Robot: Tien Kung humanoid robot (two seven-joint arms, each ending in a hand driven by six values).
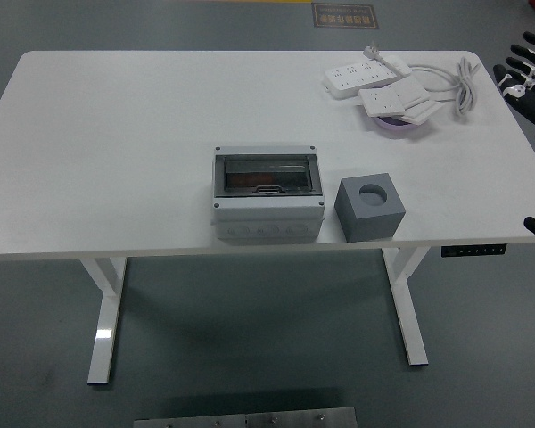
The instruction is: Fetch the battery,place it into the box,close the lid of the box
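1. battery: we see none; the dark grey cube with a round socket (369, 207), just right of the box, shows an empty hole.
2. our right hand (528, 73) hangs off the table's far right edge, black fingers spread, holding nothing.
3. grey plastic box with a smoky clear lid (267, 193) sits near the front edge, lid apparently down.
4. we judge a battery stiff, smooth and slippery, best pinched around its sides.
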